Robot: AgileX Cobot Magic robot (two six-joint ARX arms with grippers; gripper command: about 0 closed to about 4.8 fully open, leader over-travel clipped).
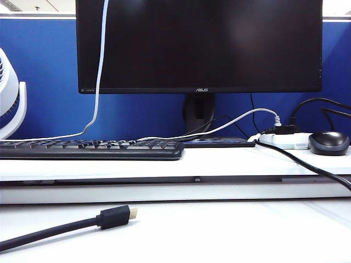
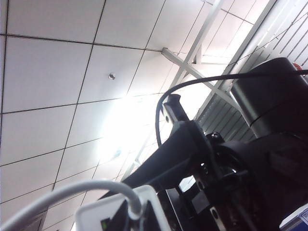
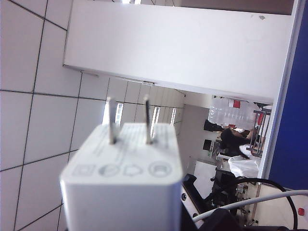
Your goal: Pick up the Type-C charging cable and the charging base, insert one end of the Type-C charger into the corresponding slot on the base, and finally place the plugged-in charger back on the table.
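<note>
A: Exterior view, left to right?

B: Fan (image 1: 8, 93) at the edge. The white cord (image 1: 100, 66) drops from above the frame, crosses the monitor (image 1: 197, 44) and runs off left along the shelf (image 1: 219, 161) behind the keyboard (image 1: 90, 149). A black cable (image 1: 49, 231) with a gold-tipped plug lies on the table (image 1: 247, 235), front left. Further right on the shelf: a greyish cable (image 1: 230, 123), a power strip (image 1: 282, 141), a mouse (image 1: 329, 142).

A: Pincers?

B: Neither appears in that view. Both wrist cameras point up at ceiling tiles.

A: Left pincer?

B: Fingertips just in frame at the bottom edge. Closed tight; whether on the cord, cannot tell. In its view the white cord (image 2: 62, 195) curves in and its end meets the port face of the charger block (image 2: 113, 214), just beside the green port. Fully seated or not, cannot tell. The other arm (image 2: 269, 159) reaches in, dark, on that side.

A: Right pincer?

B: Gripping the charger block (image 3: 122, 187), narrow-set. The block sits up in the air directly before the camera, two prongs pointing away. Fingers hidden behind it. The white cord (image 3: 250, 202) passes beside it.

A: On the table?

B: Neither block nor cord's plug end.
</note>
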